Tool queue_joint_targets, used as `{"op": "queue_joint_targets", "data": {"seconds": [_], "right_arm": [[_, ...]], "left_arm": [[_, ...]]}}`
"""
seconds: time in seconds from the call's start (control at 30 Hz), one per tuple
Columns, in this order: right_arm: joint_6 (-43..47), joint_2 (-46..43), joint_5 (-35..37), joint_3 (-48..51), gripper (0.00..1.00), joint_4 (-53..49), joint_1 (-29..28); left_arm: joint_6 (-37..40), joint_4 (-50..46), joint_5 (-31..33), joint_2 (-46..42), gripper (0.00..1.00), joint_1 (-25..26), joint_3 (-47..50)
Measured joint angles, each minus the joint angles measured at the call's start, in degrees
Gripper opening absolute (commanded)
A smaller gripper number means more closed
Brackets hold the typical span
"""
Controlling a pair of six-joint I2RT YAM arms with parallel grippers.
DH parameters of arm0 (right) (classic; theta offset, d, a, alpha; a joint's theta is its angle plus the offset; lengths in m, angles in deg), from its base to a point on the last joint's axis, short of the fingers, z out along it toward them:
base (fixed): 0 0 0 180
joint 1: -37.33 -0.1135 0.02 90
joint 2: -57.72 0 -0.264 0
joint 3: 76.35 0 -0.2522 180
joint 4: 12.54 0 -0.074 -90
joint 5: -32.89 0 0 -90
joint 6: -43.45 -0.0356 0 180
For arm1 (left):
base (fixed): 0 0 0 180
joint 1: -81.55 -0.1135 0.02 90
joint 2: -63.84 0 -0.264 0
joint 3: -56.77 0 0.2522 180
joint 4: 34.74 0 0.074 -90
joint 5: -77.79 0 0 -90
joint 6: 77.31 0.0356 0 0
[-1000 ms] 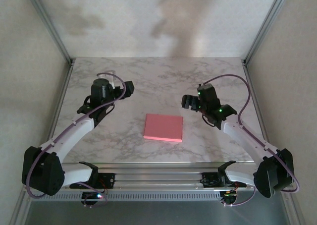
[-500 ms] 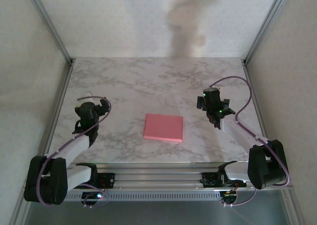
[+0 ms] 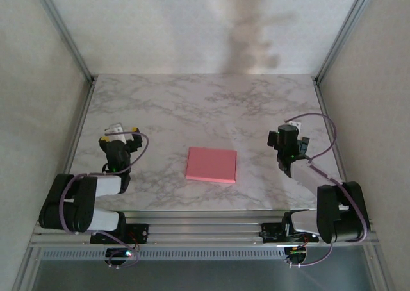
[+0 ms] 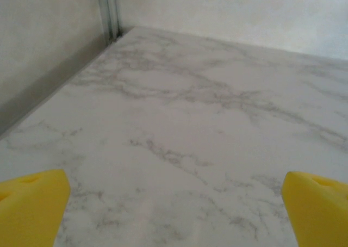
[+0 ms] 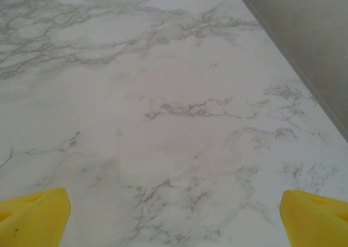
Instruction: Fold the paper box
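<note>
**Flat pink paper box lies between two empty grippers**

The paper box (image 3: pixel 211 165), a flat pink square, lies on the marble table (image 3: pixel 192 105), towards its near edge. The left gripper (image 4: pixel 175 209) and right gripper (image 5: pixel 174 214) sit well apart from it, one on each side, with jaws spread wide and holding nothing. The thin card is probably light, slippery and easily creased, so an edge or corner looks best for pinching.

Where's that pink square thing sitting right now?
In the top view, the paper box lies flat on the marble table, about midway between the left arm and the right arm, nearer the front edge, touching neither.
</note>
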Motion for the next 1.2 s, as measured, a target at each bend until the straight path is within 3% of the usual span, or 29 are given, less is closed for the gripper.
{"op": "queue_joint_targets", "data": {"seconds": [0.2,0.4,0.77,0.97,1.2], "right_arm": [[3.19,5.2,-3.02,4.37,0.99,15.04,1.14],[5.57,12.9,-9.62,8.09,0.99,30.64,1.31],[5.25,14.4,-14.43,7.91,0.99,32.65,4.37],[7.28,14.14,-26.03,11.32,0.99,38.64,5.68],[5.86,14.19,-22.53,7.39,0.99,34.93,5.75]], "left_arm": [[-0.02,10.03,-4.17,6.51,0.99,-2.62,1.64],[-0.92,12.0,-8.74,7.63,0.99,-5.46,1.57],[-0.94,12.35,-14.36,7.63,0.99,-6.54,1.57],[-0.94,12.35,-14.45,7.63,0.99,-6.54,1.57],[-0.94,12.35,-14.45,7.63,0.99,-6.54,1.57]]}}
